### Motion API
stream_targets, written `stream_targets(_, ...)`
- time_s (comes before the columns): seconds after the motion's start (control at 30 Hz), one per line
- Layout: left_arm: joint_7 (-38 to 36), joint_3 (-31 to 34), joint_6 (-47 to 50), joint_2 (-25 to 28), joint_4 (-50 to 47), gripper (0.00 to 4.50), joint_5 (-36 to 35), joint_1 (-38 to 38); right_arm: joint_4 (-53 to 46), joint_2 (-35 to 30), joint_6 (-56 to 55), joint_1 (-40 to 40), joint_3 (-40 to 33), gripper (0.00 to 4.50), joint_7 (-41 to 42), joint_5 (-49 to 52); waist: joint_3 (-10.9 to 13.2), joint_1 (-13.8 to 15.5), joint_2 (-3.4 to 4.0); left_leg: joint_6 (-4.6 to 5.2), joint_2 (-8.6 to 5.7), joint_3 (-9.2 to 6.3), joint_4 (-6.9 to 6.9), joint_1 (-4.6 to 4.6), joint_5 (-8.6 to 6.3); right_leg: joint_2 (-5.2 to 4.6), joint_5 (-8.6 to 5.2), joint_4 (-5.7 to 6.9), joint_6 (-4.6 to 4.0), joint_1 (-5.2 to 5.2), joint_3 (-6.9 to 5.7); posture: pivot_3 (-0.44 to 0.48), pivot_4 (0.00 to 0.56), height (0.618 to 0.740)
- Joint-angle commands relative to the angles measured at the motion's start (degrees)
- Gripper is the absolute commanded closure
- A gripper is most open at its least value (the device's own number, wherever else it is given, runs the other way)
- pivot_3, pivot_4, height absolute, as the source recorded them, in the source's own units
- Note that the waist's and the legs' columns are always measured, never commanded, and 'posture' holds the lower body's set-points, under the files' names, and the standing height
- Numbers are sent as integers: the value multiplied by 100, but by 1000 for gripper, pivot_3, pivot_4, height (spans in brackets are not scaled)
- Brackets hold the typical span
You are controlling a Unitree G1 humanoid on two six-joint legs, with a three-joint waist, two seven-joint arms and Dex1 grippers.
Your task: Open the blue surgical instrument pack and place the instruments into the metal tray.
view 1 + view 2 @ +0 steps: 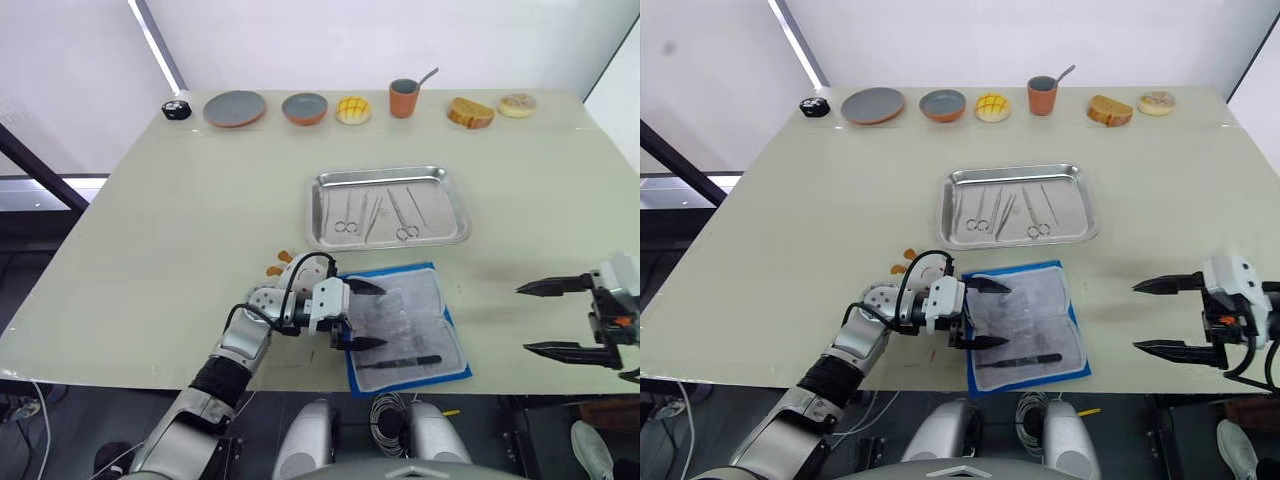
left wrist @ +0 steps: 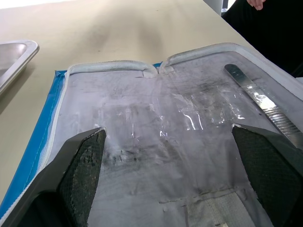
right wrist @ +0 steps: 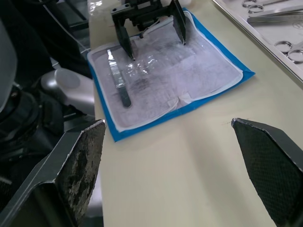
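The blue surgical instrument pack lies open near the table's front edge, grey-white lining up. One silver instrument rests on the lining at the pack's near side, also visible in the left wrist view. My left gripper is open over the pack's left part, with nothing between its fingers. My right gripper hangs open to the right of the pack, apart from it. Behind the pack, the metal tray holds several instruments.
A small white wad with orange bits lies by my left wrist. Along the far edge stand a black object, a grey plate, a bowl, a yellow bun, an orange cup with a spoon and breads.
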Motion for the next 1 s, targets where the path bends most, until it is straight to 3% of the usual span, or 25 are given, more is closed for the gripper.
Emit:
stream_targets(0.03, -80, -172, 214, 140, 181, 0, 186, 280, -69, -115, -30, -45, -237, 28, 130, 172, 1, 0, -1, 0, 0, 0, -1, 0, 0, 0, 0, 0, 0, 0, 0, 0, 150, 740)
stream_targets(0.37, -195, -60, 324, 347, 69, 0, 77, 279, -491, -90, 26, -38, -130, 28, 54, 307, 8, -20, -12, -1, 8, 1, -8, -2, -1, 5, 0, -1, -2, -5, 2, 0, 150, 740)
stream_targets(0.57, -181, -85, 422, 375, -68, 0, 51, 295, -1362, 470, -1, 33, 809, 28, -812, -132, 7, -26, -21, -1, 13, -3, -9, -2, -1, 20, -1, 1, -4, -9, 1, 0, 150, 740)
stream_targets(0.63, -173, -84, 444, 380, -108, 0, 51, 320, -1441, 513, -3, 33, 1031, 424, -900, -216, 7, -25, -19, -1, 12, 3, -8, -1, -1, 13, 0, 1, -3, -8, 6, 0, 150, 740)
stream_targets(0.67, -169, -82, 453, 383, -125, 0, 51, 334, -1471, 549, -57, 19, 1162, 866, -969, -310, 8, -25, -22, -1, 11, 8, -8, -1, -1, 10, 0, 1, -3, -8, 9, 0, 150, 740)
stream_targets(0.7, -168, -85, 448, 387, -127, 0, 57, 348, -1522, 617, -118, 4, 1338, 866, -1063, -426, 10, -25, -26, -1, 11, 9, -8, -2, -1, 9, 0, -1, -2, -8, 10, 0, 150, 740)
stream_targets(0.73, -165, -83, 448, 388, -130, 0, 57, 362, -1571, 684, -209, 4, 1527, 1524, -1158, -580, 11, -25, -31, -1, 11, 9, -7, -2, -1, 7, 0, -1, -2, -8, 9, 0, 150, 740)
stream_targets(1.0, -141, -82, 421, 388, -107, 0, 76, 375, -1657, 968, -525, -159, 2477, 1524, -1561, -1268, 10, -26, -31, -2, 11, 5, -8, 0, -1, 9, -1, 1, -3, -8, 6, 0, 150, 740)
